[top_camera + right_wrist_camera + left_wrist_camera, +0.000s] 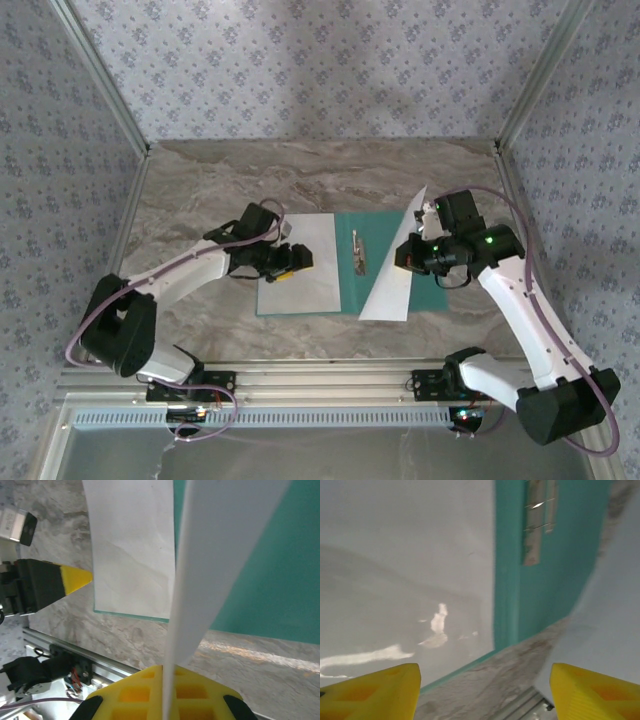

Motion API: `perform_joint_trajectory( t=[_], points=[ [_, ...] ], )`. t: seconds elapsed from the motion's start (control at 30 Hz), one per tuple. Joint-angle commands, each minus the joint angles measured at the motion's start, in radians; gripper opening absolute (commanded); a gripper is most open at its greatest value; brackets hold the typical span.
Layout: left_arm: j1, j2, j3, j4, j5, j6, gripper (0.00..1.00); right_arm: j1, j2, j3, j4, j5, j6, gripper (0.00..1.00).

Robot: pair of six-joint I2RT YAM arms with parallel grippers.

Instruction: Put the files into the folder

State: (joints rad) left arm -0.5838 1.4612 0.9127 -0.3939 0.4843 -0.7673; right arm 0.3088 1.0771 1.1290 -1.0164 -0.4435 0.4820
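Currently in hand: placing the second of the files; the folder (pixel 347 285) lies open on the worktop (pixel 200 190).
Flat sheet (pixel 315 295): already lying on the folder's left half.
Held sheet (pixel 392 285): standing tilted over the folder's right half.
Right side: right gripper (pixel 412 252) pressed together, pinching the held sheet's edge.
Left side: left gripper (pixel 297 262) spread, empty, hovering over the flat sheet.
Next move: probably lay the held sheet down flat inside the folder, then let go.
Count: two files, one folder, one clip (pixel 360 250).
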Motion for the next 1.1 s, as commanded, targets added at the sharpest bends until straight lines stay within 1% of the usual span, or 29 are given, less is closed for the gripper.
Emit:
perform_joint_trajectory(
  t=[0.0,0.17,0.37,0.5,0.6,0.73,0.83,1.07],
  points=[
    [-0.005,0.028,-0.022,0.050,-0.020,0.011,0.69,-0.004,0.019,0.048,-0.091,0.047,-0.049,0.00],
    [-0.001,0.092,-0.058,0.067,-0.032,0.012,0.68,-0.001,0.035,0.055,-0.075,0.033,-0.047,0.00],
    [0.042,0.117,-0.115,0.072,-0.048,0.023,0.67,0.006,0.053,0.091,-0.040,-0.007,-0.032,0.00],
    [0.089,0.119,-0.158,0.046,-0.081,0.051,0.67,0.011,0.058,0.086,0.002,-0.056,-0.017,0.00],
    [0.154,0.124,-0.178,-0.006,-0.132,0.095,0.67,0.016,0.058,0.076,0.055,-0.110,0.000,0.00],
    [0.264,0.076,-0.224,-0.041,-0.140,0.137,0.66,0.035,0.064,0.072,0.131,-0.159,0.032,0.00],
    [0.317,0.020,-0.245,-0.072,-0.142,0.161,0.66,0.059,0.078,0.072,0.192,-0.187,0.066,0.00],
    [0.329,-0.032,-0.260,-0.089,-0.126,0.161,0.65,0.117,0.109,0.072,0.404,-0.246,0.176,0.00]
  ],
)
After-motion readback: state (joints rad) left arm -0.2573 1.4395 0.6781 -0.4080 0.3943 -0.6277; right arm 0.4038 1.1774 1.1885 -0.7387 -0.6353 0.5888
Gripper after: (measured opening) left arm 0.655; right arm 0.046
